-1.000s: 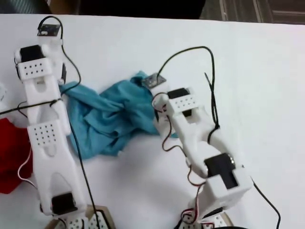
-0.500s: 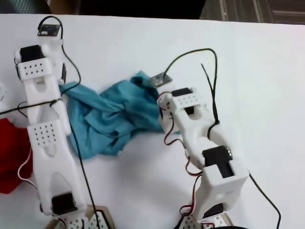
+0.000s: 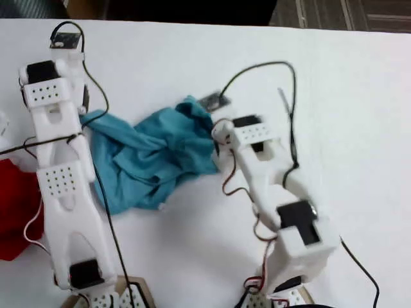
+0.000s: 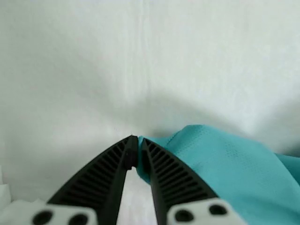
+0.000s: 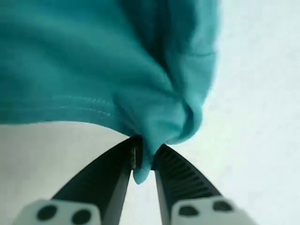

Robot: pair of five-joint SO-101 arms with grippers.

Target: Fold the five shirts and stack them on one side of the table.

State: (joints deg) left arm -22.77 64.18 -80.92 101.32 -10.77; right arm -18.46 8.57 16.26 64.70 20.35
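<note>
A white table covered nearly the whole frame. Along the top edge, beyond the table, ran a dark strip, with grey-brown floor at upper right. A tan board sat at the bottom, left of centre.

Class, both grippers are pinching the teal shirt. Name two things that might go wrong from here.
1. The left gripper pinches only a thin edge of the teal shirt; a pull may slip it free.
2. The right gripper clamps a bunched fold, so spreading may leave the shirt twisted.
</note>
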